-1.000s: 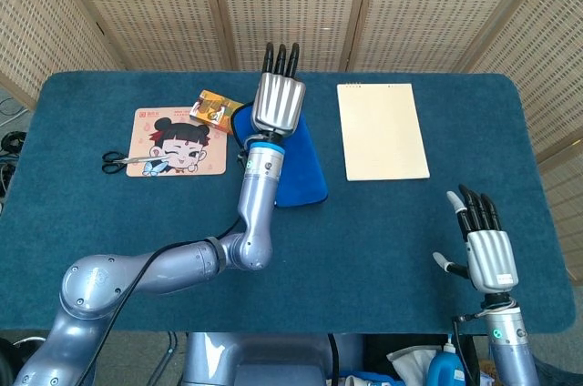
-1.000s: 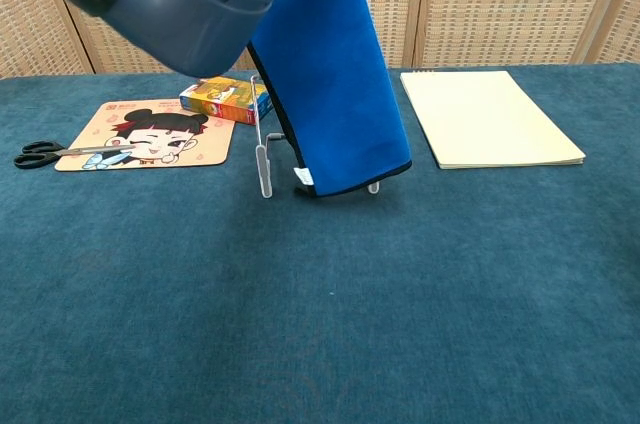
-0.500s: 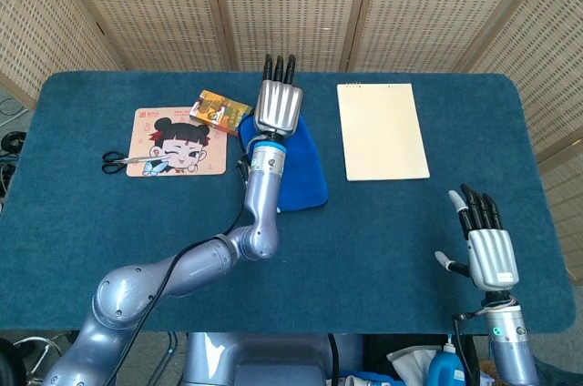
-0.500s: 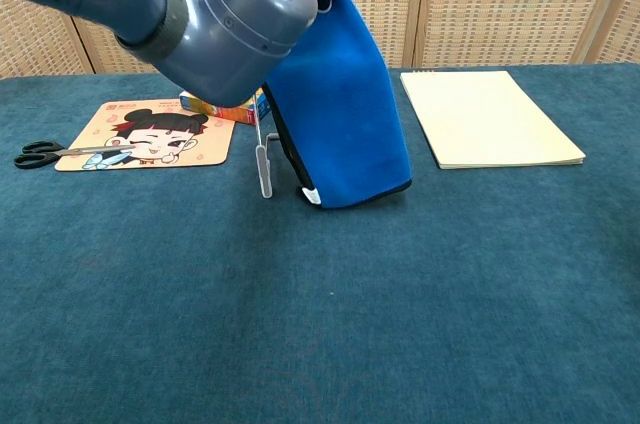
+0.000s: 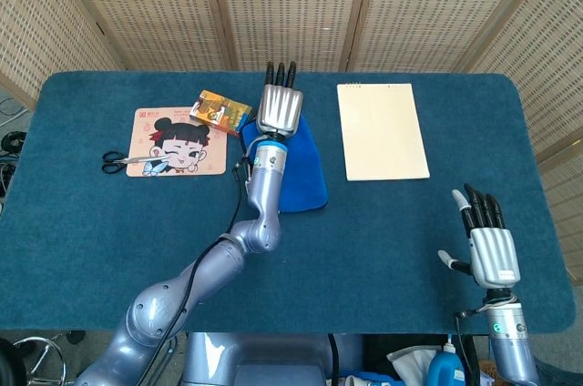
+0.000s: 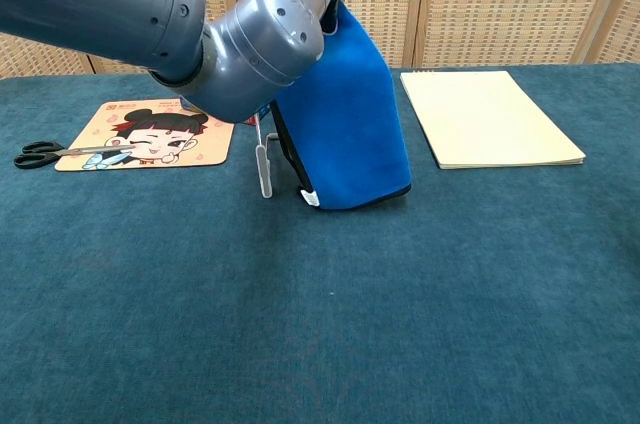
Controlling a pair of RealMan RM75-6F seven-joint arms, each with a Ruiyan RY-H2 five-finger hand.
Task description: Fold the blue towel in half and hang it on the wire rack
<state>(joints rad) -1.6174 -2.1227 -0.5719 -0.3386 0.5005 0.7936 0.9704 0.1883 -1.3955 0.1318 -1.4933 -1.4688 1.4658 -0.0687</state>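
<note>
Left hand: left hand above the wire rack, fingers straight; grip on the towel cannot be told.
Blue towel: blue towel hanging at the rack.
Right hand: right hand spread, holding nothing, near counter edge.

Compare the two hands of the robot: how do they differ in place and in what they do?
The left hand is stretched far over the table, above the blue towel that hangs at the wire rack; the right hand stays at the near right edge, over bare table. The left hand is seen from its back, and whether it grips the towel cannot be told; the right hand plainly holds nothing. Both point their dark fingers away from the robot.
</note>
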